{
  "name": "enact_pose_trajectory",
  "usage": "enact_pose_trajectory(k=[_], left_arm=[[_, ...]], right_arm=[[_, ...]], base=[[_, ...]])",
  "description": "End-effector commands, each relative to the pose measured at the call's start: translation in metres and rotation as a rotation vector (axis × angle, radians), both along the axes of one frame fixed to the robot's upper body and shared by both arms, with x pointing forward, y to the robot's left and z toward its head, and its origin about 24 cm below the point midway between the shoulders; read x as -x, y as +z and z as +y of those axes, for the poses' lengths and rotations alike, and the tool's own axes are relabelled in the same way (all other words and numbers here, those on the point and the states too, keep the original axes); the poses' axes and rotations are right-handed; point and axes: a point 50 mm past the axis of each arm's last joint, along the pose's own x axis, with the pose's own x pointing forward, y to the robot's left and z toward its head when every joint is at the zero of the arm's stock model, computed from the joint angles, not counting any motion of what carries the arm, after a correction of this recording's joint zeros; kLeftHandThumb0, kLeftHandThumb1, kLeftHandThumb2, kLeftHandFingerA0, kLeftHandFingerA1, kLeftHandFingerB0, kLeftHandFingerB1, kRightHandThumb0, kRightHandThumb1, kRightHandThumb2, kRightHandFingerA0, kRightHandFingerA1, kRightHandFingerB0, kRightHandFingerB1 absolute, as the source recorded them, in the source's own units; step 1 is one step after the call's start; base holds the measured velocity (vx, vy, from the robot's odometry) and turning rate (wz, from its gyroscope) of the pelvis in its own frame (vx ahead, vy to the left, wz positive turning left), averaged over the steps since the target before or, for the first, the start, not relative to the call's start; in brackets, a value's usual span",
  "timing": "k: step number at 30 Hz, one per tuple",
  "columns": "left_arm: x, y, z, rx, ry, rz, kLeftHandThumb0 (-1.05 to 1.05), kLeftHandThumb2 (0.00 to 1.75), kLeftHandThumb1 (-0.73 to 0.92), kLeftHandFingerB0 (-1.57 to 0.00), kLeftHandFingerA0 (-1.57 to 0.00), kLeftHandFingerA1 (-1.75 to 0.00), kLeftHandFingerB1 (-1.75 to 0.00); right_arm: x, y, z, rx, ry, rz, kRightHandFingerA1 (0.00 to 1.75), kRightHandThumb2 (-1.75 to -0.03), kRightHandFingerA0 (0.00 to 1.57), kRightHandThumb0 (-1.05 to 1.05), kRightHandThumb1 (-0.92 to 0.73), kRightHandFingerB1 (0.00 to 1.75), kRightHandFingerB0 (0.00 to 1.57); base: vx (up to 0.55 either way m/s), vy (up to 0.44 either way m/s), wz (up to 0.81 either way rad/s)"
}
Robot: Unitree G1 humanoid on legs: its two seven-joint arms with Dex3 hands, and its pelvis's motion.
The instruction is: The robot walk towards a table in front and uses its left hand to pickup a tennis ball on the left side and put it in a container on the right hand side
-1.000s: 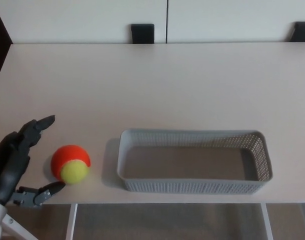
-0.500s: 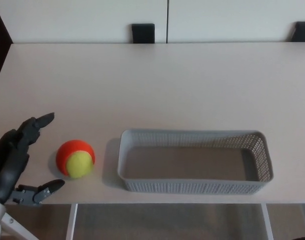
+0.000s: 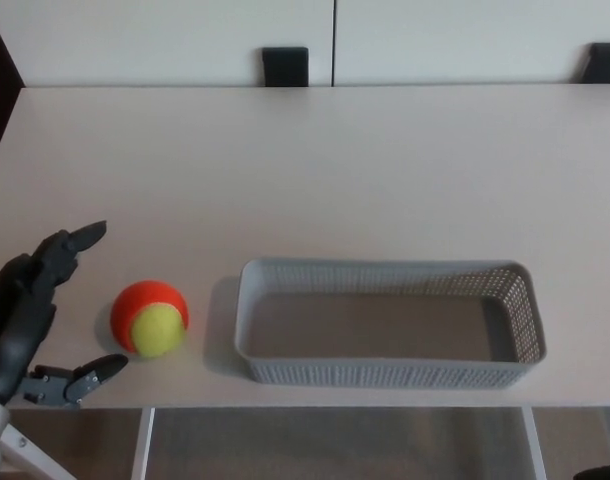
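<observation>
You are at the pickup step: nothing is grasped yet, and the basket [image 3: 390, 373] is empty.

**State of the hand.** Your left hand [image 3: 27, 318] sits at the picture's lower left, over the front left part of the table [image 3: 335, 170]. It is spread wide and holds nothing. The two fingers [image 3: 77, 241] point toward the far side, and the thumb [image 3: 97, 371] reaches out low, near the table's front edge.

**Position of the ball.** The orange and yellow ball [image 3: 150, 318] rests on the table just to the right of the hand's opening, roughly level with the gap between fingers and thumb. It touches neither. It lies near the front edge, with a clear strip of table between it and the basket's left wall.

**Next move.** Bring the hand to the right until the ball sits inside the opening, then close fingers and thumb around it. Judge the approach carefully. The ball is round and will likely roll if a fingertip clips it first, either toward the basket or off the front edge.

**Surroundings.** After the grasp, you must lift the ball above the basket's mesh rim before carrying it right. The rest of the table is bare. Two dark blocks [image 3: 285, 66] stand beyond its far edge, well apart from the work. Your right hand just shows at the picture's lower right corner.
</observation>
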Motion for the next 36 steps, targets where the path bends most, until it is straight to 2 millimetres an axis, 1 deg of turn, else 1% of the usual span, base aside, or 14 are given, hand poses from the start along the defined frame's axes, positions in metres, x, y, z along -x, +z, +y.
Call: enact_pose_trajectory(k=[1,22,24,25,26,27,28,29,30,31,32,33,34,36], left_arm=[[0.006,-0.011,-0.033,0.018,-0.115,0.069,-0.65,0.74,0.39,-0.09,-0.27,-0.49,-0.31],[0.002,-0.009,-0.054,0.025,-0.148,0.091,-0.64,0.76,0.39,-0.04,-0.23,-0.48,-0.27],[0.002,-0.008,-0.053,0.018,-0.142,0.066,-0.62,0.74,0.43,-0.07,-0.27,-0.49,-0.33],[0.001,-0.008,-0.053,0.014,-0.140,0.064,-0.47,0.59,0.59,-0.12,-0.38,-0.43,-0.26],[0.001,-0.008,-0.053,0.008,-0.137,0.062,-0.47,0.59,0.59,-0.12,-0.38,-0.43,-0.26],[0.000,-0.008,-0.053,-0.004,-0.132,0.069,-0.23,0.65,0.84,-0.31,-0.84,-0.64,-0.31],[0.000,-0.009,-0.053,-0.009,-0.130,0.072,-0.23,0.65,0.84,-0.31,-0.84,-0.64,-0.31],[-0.003,-0.010,-0.050,-0.103,-0.130,0.133,-0.14,0.70,0.92,-0.65,-1.14,-1.00,-0.44],[-0.003,-0.011,-0.049,-0.136,-0.128,0.153,-0.07,0.77,0.85,-0.81,-1.14,-1.13,-0.54],[-0.003,-0.011,-0.048,-0.164,-0.126,0.169,-0.07,0.77,0.85,-0.81,-1.14,-1.13,-0.54],[-0.002,-0.015,-0.045,-0.201,-0.103,0.174,-0.06,0.81,0.79,-0.87,-0.88,-1.57,-0.93],[-0.001,-0.017,-0.045,-0.202,-0.099,0.168,-0.05,0.86,0.73,-0.81,-0.93,-1.61,-1.13],[-0.001,-0.017,-0.045,-0.202,-0.097,0.165,-0.05,0.86,0.73,-0.81,-0.93,-1.61,-1.13],[-0.002,-0.019,-0.045,-0.213,-0.085,0.162,-0.06,0.78,0.78,-0.64,-0.73,-1.70,-1.39]], right_arm=[[-0.003,0.008,-0.005,-0.025,-0.087,-0.077,0.32,-0.57,0.28,-0.54,-0.56,0.32,0.30],[-0.008,0.011,-0.004,-0.028,-0.109,-0.098,0.33,-0.58,0.31,-0.49,-0.57,0.33,0.35],[-0.009,0.012,-0.004,-0.033,-0.111,-0.101,0.33,-0.58,0.31,-0.48,-0.57,0.33,0.35],[-0.010,0.013,-0.004,-0.028,-0.108,-0.102,0.33,-0.58,0.33,-0.49,-0.57,0.33,0.35],[-0.011,0.013,-0.004,-0.022,-0.103,-0.104,0.33,-0.58,0.33,-0.49,-0.57,0.33,0.35],[-0.011,0.014,-0.004,-0.013,-0.097,-0.105,0.47,-0.79,0.31,-0.56,-0.44,0.44,0.28],[-0.011,0.014,-0.004,-0.010,-0.094,-0.106,0.47,-0.79,0.31,-0.56,-0.44,0.44,0.28],[-0.012,0.014,-0.003,-0.016,-0.096,-0.110,0.48,-0.79,0.35,-0.56,-0.44,0.44,0.28],[-0.012,0.014,-0.003,-0.017,-0.097,-0.111,0.34,-0.58,0.38,-0.48,-0.58,0.33,0.38],[-0.012,0.014,-0.003,-0.019,-0.099,-0.112,0.34,-0.58,0.38,-0.48,-0.58,0.33,0.38],[-0.012,0.014,-0.003,-0.028,-0.102,-0.111,0.47,-0.78,0.33,-0.57,-0.45,0.45,0.32],[-0.012,0.014,-0.003,-0.023,-0.100,-0.111,0.46,-0.78,0.32,-0.59,-0.46,0.45,0.32],[-0.012,0.014,-0.003,-0.020,-0.099,-0.112,0.46,-0.78,0.32,-0.59,-0.46,0.45,0.32],[-0.013,0.014,-0.003,-0.019,-0.098,-0.117,0.46,-0.78,0.32,-0.57,-0.46,0.46,0.34]], base=[[0.00,0.000,0.00],[0.00,0.000,0.00],[0.00,0.000,0.00],[0.00,0.000,0.00],[0.00,0.000,0.00],[0.00,0.000,0.00],[0.00,0.000,0.00],[0.00,0.000,0.00],[0.00,0.000,0.00],[0.00,0.000,0.00],[0.00,0.000,0.00],[0.00,0.000,0.00],[0.00,0.000,0.00],[0.00,0.000,0.00]])
